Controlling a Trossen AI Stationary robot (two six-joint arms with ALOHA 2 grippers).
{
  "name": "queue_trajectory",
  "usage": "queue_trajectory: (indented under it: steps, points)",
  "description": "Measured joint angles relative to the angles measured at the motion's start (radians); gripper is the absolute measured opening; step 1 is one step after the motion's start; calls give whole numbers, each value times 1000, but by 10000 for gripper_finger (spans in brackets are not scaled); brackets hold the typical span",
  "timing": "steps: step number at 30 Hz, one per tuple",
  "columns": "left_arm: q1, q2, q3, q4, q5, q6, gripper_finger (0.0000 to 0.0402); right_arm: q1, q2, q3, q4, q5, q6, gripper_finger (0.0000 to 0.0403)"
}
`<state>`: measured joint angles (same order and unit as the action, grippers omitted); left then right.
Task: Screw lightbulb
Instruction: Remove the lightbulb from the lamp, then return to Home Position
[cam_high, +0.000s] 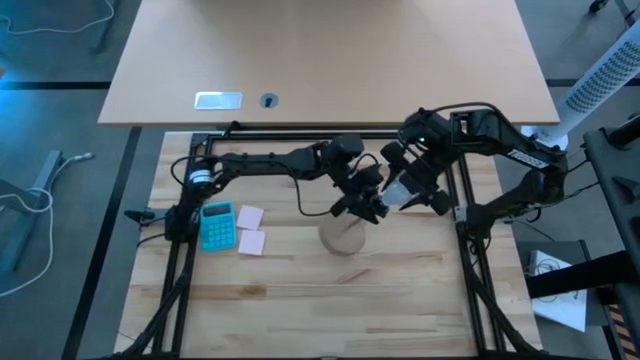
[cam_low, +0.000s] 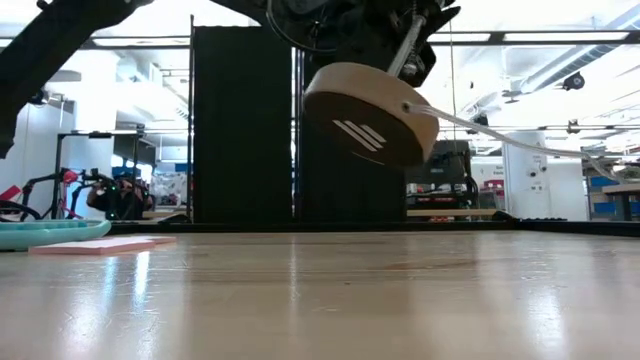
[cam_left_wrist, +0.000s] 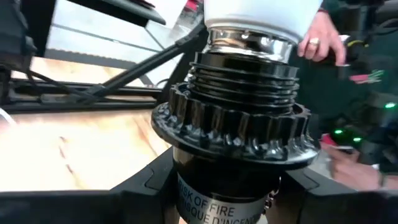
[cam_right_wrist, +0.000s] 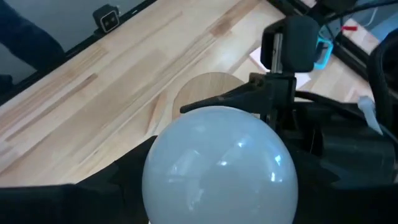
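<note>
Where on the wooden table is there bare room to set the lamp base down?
Bare wood runs along the whole near edge of the table, below the calculator and pink notes. It is crowded mid-table: the left hand and right hand meet over the wooden base.

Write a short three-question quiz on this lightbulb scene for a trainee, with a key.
1. True or false: the wooden socket base rests flat on the table.
2. Which claw holds the lightbulb? A) left claw B) right claw C) neither
3. Fill in: the blue calculator lies beside two pink ____.

Key:
1. False. In the low view the base hangs tilted above the table, lifted by the left claw, which is shut on the black socket.
2. B. The right claw grips the bulb, whose metal screw base sits at the socket's mouth.
3. Sticky notes.
</note>
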<state>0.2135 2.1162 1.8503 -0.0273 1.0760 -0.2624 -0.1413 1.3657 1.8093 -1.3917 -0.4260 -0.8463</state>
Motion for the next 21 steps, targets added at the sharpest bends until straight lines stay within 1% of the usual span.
queue_trajectory:
  steps: [2,5,7,14,18,21]
  points:
    - [3,0,-5,-1,15,-6,154,0,0,7,11,0,8,250]
    - [2,-3,-21,-1,5,-8,154,0,1,28,11,8,8,255]
    - [-5,-2,-25,-9,-11,-9,154,0,-2,34,8,-2,8,255]
    - [-12,-2,-29,-17,-20,-9,154,0,-6,47,-21,-6,28,249]
    - [-12,-3,-29,-75,-95,20,154,-1,-16,51,-20,7,60,256]
    - [-16,-22,-31,-179,-208,95,154,-16,-24,51,-23,47,98,252]
